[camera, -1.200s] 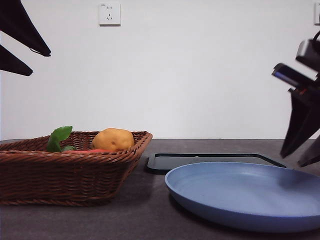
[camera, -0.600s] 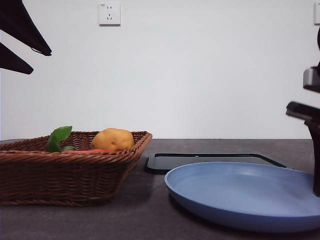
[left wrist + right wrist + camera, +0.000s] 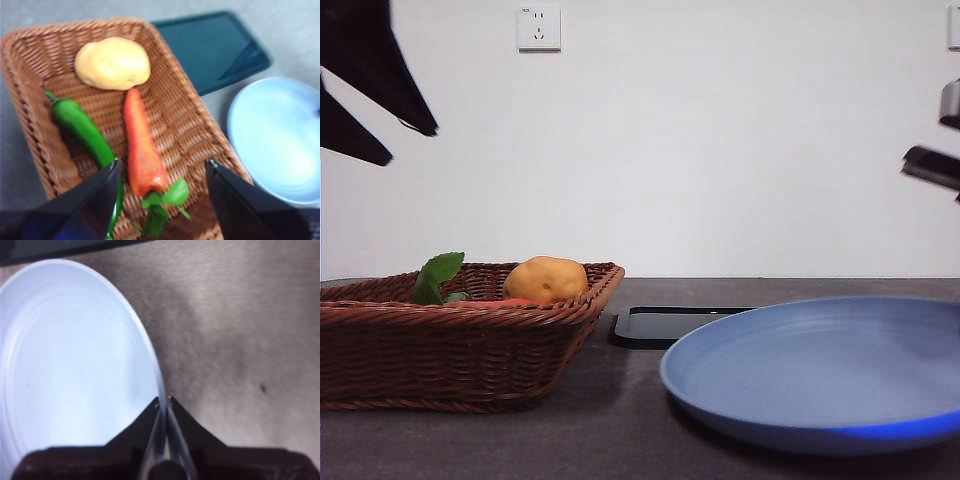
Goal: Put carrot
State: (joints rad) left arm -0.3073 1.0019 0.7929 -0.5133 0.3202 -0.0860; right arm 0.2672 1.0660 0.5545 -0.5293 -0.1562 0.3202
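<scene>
One dark table (image 3: pixel 620 440) is seen, bearing one woven basket (image 3: pixel 450 350), one blue plate (image 3: pixel 810 380) and one flat black tray (image 3: pixel 660 325). The plate is tilted, its far-right side raised off the table, and its rim is clamped between the closed jaws of the right gripper (image 3: pixel 163 405). The tray lies behind the plate, just beside the basket. Three vegetables are counted inside the basket: one carrot (image 3: pixel 142 145), one green pepper (image 3: pixel 82 127) and one potato (image 3: pixel 112 63). The carrot lies flat along the basket floor between the pepper and the basket's wall nearer the tray, its thin tip touching the potato and its one tuft of green leaves (image 3: pixel 165 200) at the thick end. The left gripper (image 3: pixel 162 172) is held above the basket with its two jaws spread wide, nothing gripped, the carrot's leafy end lying between them
</scene>
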